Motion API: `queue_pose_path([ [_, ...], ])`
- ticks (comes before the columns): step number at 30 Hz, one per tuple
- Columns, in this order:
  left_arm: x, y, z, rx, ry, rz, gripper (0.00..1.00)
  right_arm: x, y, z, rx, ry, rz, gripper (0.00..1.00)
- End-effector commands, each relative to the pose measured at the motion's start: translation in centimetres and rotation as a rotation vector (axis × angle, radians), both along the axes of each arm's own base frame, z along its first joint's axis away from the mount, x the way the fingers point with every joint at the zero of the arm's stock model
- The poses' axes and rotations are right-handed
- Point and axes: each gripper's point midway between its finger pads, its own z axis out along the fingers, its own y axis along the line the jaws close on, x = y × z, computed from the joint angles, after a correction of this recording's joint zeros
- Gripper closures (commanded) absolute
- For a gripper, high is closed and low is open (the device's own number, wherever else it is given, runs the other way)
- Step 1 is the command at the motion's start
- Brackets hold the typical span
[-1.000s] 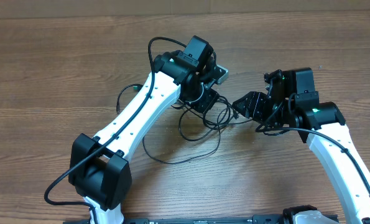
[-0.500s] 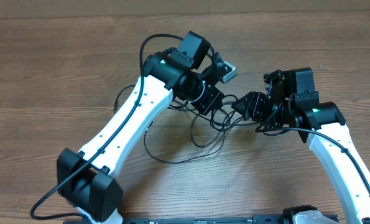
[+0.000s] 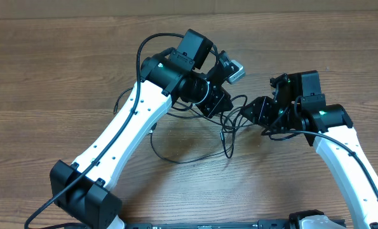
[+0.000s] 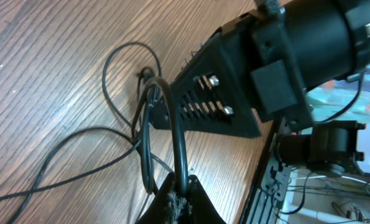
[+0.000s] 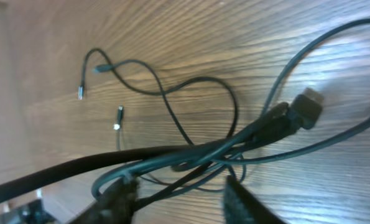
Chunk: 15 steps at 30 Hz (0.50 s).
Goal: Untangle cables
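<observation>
The cables [image 3: 227, 137] are a tangle of thin black cords between my two grippers, with a loop trailing toward the table's front. My left gripper [image 3: 219, 103] is shut on one black cable [image 4: 178, 137], which rises from its fingertips [image 4: 182, 186] toward the right gripper's body [image 4: 222, 102]. My right gripper [image 3: 251, 111] is open. Several cables [image 5: 191, 149] cross between and just beyond its fingers [image 5: 178, 199]. A black plug [image 5: 306, 107] hangs at the bundle's right. Two silver-tipped ends [image 5: 80, 93] lie loose on the wood.
The wooden table [image 3: 61, 76] carries the cables. The two gripper heads sit close together at the centre. The left arm's own thick black cable [image 3: 147, 44] arches above its wrist.
My left arm has swung up and to the right, toward the right gripper, with the cable in it. The loose loops have been drawn rightward. The right arm has barely moved.
</observation>
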Motion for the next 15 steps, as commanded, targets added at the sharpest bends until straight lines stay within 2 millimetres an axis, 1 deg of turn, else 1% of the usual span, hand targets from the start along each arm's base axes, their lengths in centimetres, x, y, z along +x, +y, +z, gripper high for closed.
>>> queue_pose_path([
  [1, -0.8, -0.7, 2.9, -0.08, -0.046, -0.05, 0.96, 0.6, -1.0, -0.1, -0.061, -0.016, -0.031, 0.66],
  [8, -0.8, -0.7, 2.9, -0.079, -0.048, -0.051, 0.96, 0.6, -2.1, -1.2, -0.125, -0.006, -0.062, 0.66],
  [12, -0.2, -0.1, 2.3, -0.035, -0.066, -0.023, 0.96, 0.3, -2.2, -1.8, -0.131, 0.007, -0.063, 0.66],
  [15, -0.4, 0.0, 2.2, -0.033, -0.058, -0.025, 0.96, 0.0, -2.3, -2.4, -0.133, 0.02, -0.062, 0.66],
])
